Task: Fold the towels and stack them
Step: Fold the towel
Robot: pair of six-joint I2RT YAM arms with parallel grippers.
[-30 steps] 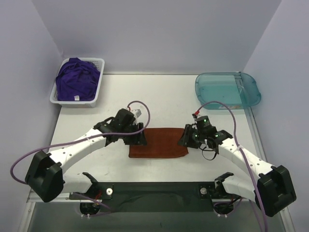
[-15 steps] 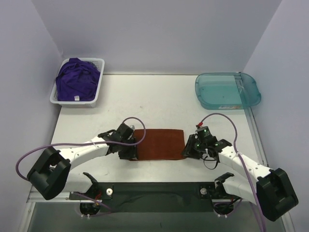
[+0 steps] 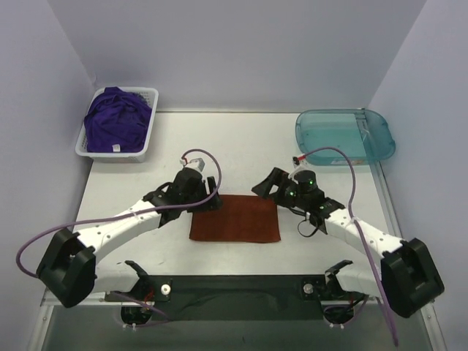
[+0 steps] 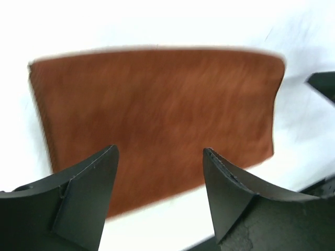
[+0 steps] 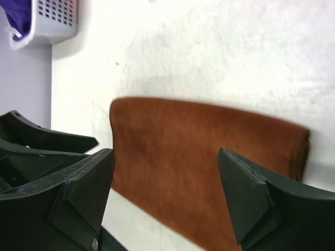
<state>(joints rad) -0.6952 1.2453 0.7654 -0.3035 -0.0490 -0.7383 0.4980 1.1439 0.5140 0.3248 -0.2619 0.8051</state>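
Observation:
The rust-orange towel (image 3: 235,218) lies flat and folded into a rectangle on the white table between my arms. It also shows in the left wrist view (image 4: 157,115) and the right wrist view (image 5: 204,157). My left gripper (image 3: 208,201) is open and empty, above the towel's far left corner. My right gripper (image 3: 267,187) is open and empty, above the towel's far right corner. The purple towels (image 3: 117,121) lie heaped in the white basket (image 3: 150,124) at the far left.
A translucent teal tray (image 3: 344,135) stands at the far right of the table. The white basket also shows at the top left of the right wrist view (image 5: 49,21). Walls close in the table at the back and both sides.
Both grippers have let go of the towel and lifted away toward its far corners. The towel now lies flat and about as far from the front edge as before.

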